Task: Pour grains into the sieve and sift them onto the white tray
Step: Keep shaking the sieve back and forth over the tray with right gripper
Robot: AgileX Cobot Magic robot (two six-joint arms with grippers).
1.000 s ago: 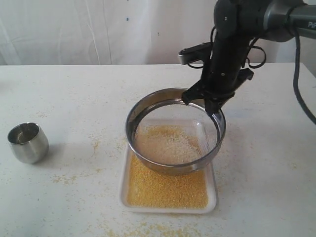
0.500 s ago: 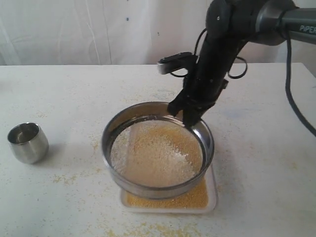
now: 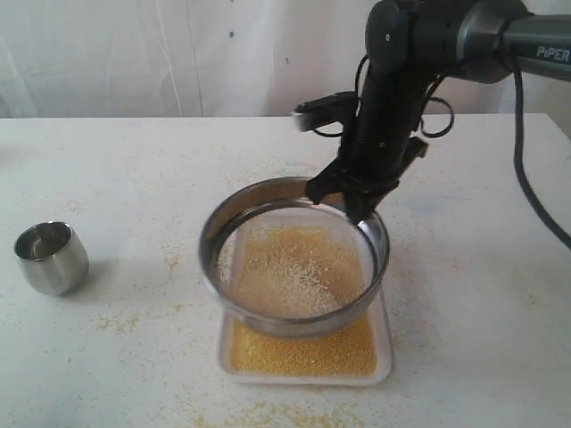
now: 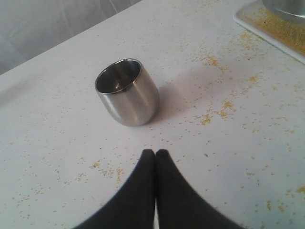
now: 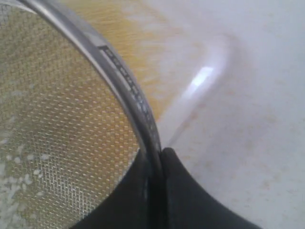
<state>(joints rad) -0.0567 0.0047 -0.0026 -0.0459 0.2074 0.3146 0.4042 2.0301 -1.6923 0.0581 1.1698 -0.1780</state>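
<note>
**Colours and Surface Patterns**

Grains (image 3: 303, 352): golden yellow on the white tray (image 3: 303, 378), paler beige in the sieve (image 3: 285, 325), which is polished silver with a fine grid mesh. Desk (image 3: 134, 169): off-white, speckled yellow. Cup (image 3: 52, 259): silver. Left pincer (image 4: 155, 152), right pincer (image 5: 156, 155): black.

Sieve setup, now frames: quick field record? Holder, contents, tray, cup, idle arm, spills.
sieve: gripped at its far rim, over the white tray, looks lifted clear of it
right pincer: shut on the sieve rim
sieve contents: pale grains on the mesh
tray contents: layer of yellow grains
steel cup: upright on the table, left side, no grains visible inside
left pincer: shut, holding nothing, raised above the table, well short of the cup
spills: loose grains scattered on the table around tray and cup
</note>
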